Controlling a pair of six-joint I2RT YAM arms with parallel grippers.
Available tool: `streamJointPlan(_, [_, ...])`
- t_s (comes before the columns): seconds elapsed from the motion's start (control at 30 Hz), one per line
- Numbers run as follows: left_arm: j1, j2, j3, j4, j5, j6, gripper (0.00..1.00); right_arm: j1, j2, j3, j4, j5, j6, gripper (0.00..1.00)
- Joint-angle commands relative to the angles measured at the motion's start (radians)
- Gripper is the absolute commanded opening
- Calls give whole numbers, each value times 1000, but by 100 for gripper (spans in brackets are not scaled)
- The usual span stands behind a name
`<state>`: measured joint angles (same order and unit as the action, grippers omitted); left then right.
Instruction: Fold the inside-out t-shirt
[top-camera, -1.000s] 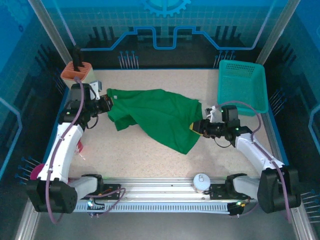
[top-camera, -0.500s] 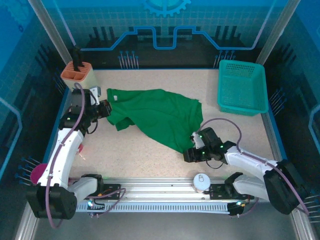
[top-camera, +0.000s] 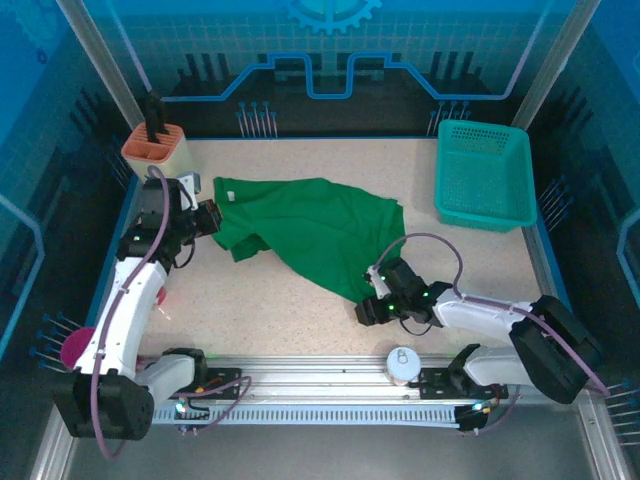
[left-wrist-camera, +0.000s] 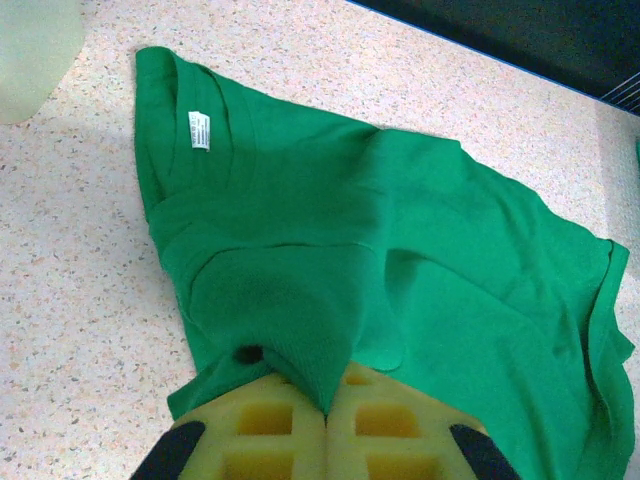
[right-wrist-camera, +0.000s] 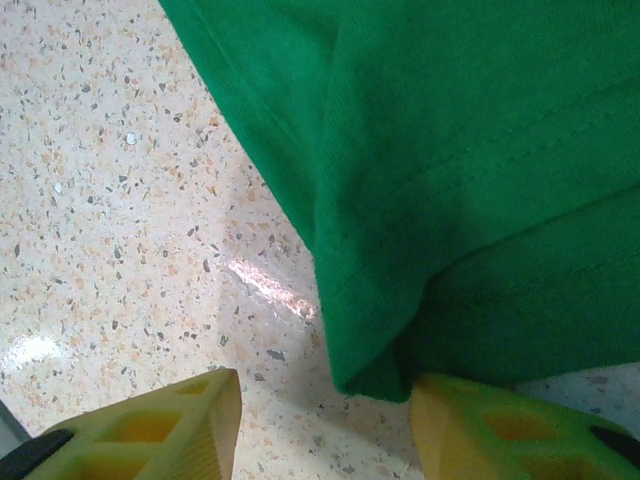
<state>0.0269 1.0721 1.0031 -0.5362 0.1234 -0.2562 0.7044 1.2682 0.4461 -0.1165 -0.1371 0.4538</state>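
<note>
Straightening the inside-out t-shirt (top-camera: 310, 235), rumpled left of the teal basket (top-camera: 485, 175): left fingers (left-wrist-camera: 270, 430) clamp its edge farthest from that basket; right fingers (right-wrist-camera: 160, 425), parted around a hem corner, should close next.

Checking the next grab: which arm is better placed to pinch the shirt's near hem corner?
Right: the right gripper is open around the t-shirt corner; the left gripper is shut on its other end.

Your three views
Top camera looks down over the whole table (top-camera: 270, 300); the right wrist camera hangs close above, the left one higher above the t-shirt (top-camera: 320, 230), seen in all.
</note>
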Motion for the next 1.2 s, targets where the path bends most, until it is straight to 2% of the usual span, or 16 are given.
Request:
streamJointPlan(0.0, [-2, -15, -13, 9, -18, 21, 0, 23, 15, 40, 38, 81, -38, 50])
streamJointPlan(0.27, [-1, -10, -12, 7, -21, 23, 0, 27, -16, 40, 21, 126, -49, 50])
streamJointPlan(0.43, [-1, -9, -15, 7, -16, 15, 0, 32, 66, 31, 74, 88, -41, 46])
streamJointPlan(0.5, [-1, -11, -15, 4, -20, 16, 0, 38, 101, 28, 94, 81, -34, 38])
streamJointPlan(0.63, [2, -22, -7, -18, -54, 26, 0, 54, 85, 43, 82, 67, -3, 2])
streamJointPlan(0.7, [12, -37, 9, -36, -77, 27, 0, 53, 16, 71, 27, 47, 32, 0])
streamJointPlan(0.83, [37, -95, 111, -107, -104, 14, 0, 14, -213, 213, -155, -51, 107, 0])
streamJointPlan(0.9, [39, -127, 195, -139, -157, -6, 0, -56, -309, 310, -212, -165, 149, 0])
streamJointPlan(0.97, [41, -144, 313, -181, -273, -78, 0, -159, -374, 425, -252, -330, 201, 0])
streamJointPlan(1.03, [41, -149, 440, -202, -288, -91, 0, -247, -404, 590, -328, -429, 228, 0])
streamJointPlan(1.17, [41, -217, 611, -140, -259, -85, 0, -347, -441, 926, -523, -464, 227, 0])
